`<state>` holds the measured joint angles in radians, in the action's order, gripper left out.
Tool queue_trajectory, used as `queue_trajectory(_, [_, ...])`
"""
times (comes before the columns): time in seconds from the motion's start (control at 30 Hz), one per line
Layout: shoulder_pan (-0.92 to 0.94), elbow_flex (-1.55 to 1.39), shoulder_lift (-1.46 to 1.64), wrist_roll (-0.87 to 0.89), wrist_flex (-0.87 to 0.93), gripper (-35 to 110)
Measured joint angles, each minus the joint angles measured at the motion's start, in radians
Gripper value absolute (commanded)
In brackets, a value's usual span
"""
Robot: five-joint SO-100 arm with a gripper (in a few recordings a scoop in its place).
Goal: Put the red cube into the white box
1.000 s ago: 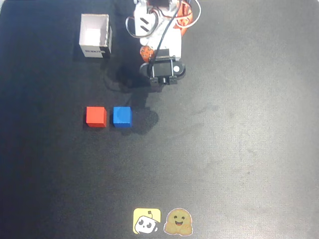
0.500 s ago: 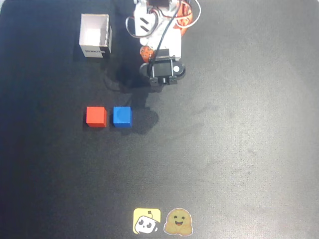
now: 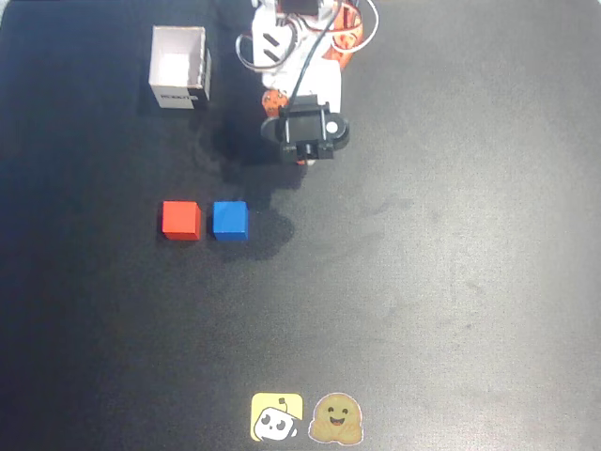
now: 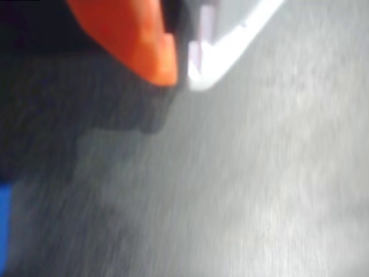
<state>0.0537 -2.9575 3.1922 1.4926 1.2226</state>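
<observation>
Approaching is the step in hand: nothing is grasped yet. In the overhead view your hand (image 3: 302, 155) sits folded close to the arm's base at 12 o'clock on the dark tabletop (image 3: 451, 282). In the wrist view its orange and white fingertips (image 4: 161, 57) lie nearly together, narrow, with nothing between them. The red cube (image 3: 180, 220) rests at 9 o'clock of centre, just beside the blue cube (image 3: 230, 220), which lies at its 3 o'clock. The white box (image 3: 178, 69) stands open-topped at 12 o'clock from the red cube, well apart. Next, you probably need to widen the hand, swing toward 8 o'clock, and descend over the red cube without nudging its blue neighbour.
</observation>
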Motion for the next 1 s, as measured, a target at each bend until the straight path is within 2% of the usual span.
queue_trajectory(0.4, [0.071,0.054,-0.049,-0.095,-0.069,1])
queue_trajectory(0.63, [0.158,0.301,-0.407,-0.204,-0.1,5])
queue_trajectory(1.0, [0.281,0.433,-0.715,-0.35,-0.285,5])
